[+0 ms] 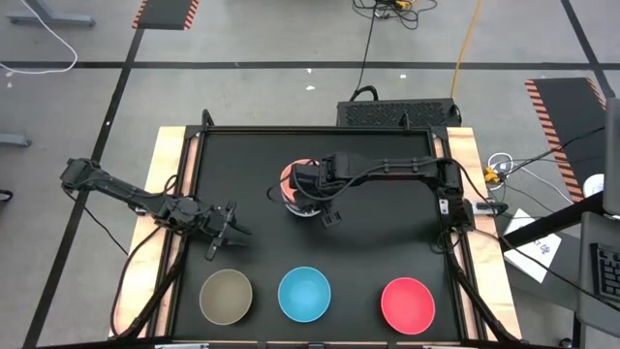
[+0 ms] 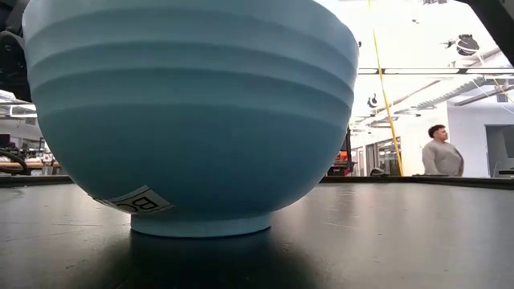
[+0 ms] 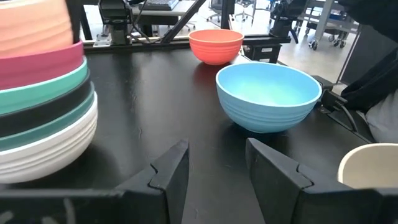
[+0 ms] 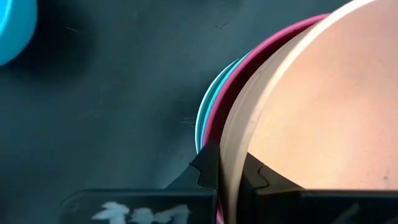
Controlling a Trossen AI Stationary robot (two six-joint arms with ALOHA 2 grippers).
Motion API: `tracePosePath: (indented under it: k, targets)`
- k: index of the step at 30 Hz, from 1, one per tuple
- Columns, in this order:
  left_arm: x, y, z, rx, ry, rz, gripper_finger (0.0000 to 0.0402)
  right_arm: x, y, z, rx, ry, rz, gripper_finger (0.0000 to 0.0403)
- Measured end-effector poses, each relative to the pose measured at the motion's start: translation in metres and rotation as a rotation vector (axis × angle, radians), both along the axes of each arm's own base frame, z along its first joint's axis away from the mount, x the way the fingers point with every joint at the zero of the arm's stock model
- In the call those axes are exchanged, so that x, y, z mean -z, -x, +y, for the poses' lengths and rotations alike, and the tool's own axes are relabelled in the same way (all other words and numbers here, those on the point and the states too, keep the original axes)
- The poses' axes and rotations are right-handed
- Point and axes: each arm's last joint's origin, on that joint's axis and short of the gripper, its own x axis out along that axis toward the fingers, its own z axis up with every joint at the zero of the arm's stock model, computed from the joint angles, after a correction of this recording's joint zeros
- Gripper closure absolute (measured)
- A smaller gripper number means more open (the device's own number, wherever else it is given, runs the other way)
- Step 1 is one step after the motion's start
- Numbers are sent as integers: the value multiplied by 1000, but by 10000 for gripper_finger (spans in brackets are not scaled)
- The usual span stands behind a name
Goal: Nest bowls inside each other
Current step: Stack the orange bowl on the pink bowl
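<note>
A stack of nested bowls stands mid-table: white at the bottom, then dark and teal ones, magenta, and a peach-orange bowl on top. My right gripper is over the stack, shut on the peach bowl's rim. The olive-brown bowl, light blue bowl and red bowl stand singly on their bases along the near edge. My left gripper is open, above the table left of the stack and beyond the olive bowl, touching nothing. My right gripper pinches the peach bowl's rim, with one finger inside the bowl and the other finger outside. It comes from above, pointing down. The bowl is upright in the magenta bowl; whether it is fully seated, I cannot tell.
The light blue bowl fills most of the low view. A person stands far back in the room. Bare black tabletop lies between the stack and the near row of bowls. Raised rails run along the table's sides.
</note>
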Motion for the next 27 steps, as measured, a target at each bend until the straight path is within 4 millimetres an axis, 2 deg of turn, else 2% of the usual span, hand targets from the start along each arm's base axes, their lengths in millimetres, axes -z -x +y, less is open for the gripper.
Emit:
tracePosePath:
  k: [9,14,22,27]
  targets:
    - [0,0,-1,6,0,1,241,0,2,23,-26,-36,22,403]
    - [0,1,-3,26,0,1,241,0,2,29,-15,-44,19,403]
    - [0,3,-8,59,-1,1,241,-2,-8,39,-33,-56,-86,403]
    - [1,3,-9,55,-6,4,241,-2,-9,38,-10,-35,-91,403]
